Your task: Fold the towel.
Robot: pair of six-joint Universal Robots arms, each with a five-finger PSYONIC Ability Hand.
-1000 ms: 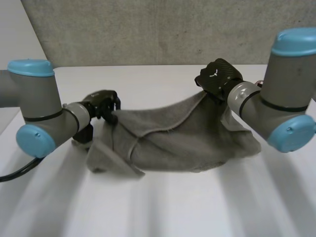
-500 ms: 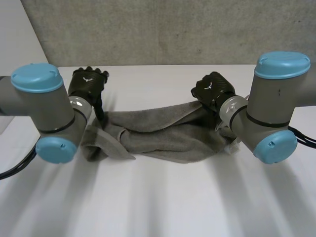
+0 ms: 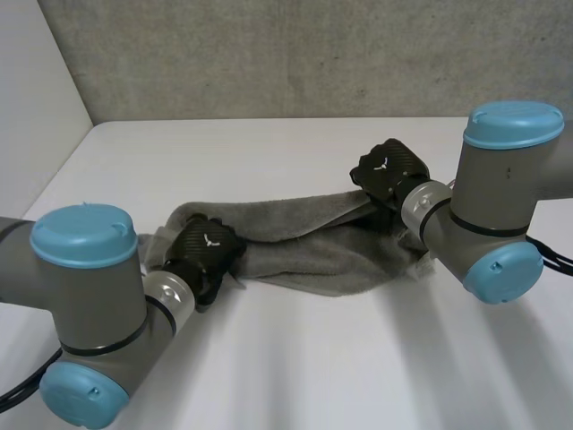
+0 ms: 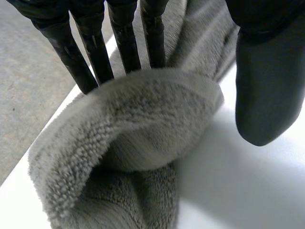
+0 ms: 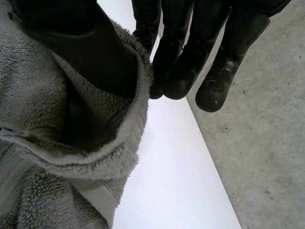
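Each black hand carries a small white emblem on its back, the left one (image 3: 213, 238) and the right one (image 3: 382, 162), both too small to read as letters.

The grey terry towel (image 3: 304, 246) lies bunched in a long, narrow band across the white table (image 3: 295, 358), with a hand at each end.

The left hand (image 3: 204, 253) rests at the towel's left end. In its wrist view its fingers (image 4: 124, 43) run straight behind a rolled-over fold of the towel (image 4: 143, 124). Its thumb (image 4: 267, 81) appears to stand just clear of the cloth, so this hand is relaxed and grips nothing.

The right hand (image 3: 389, 170) sits at the towel's far right corner. In its wrist view its thumb (image 5: 81, 47) presses the inside of the towel's hemmed edge (image 5: 47, 109) and its fingers (image 5: 176, 57) close on the outside, pinching the cloth.

Beyond the towel, bare table runs to the grey wall (image 3: 313, 54). On the towel's near side a broad bare stretch lies between the two arms.
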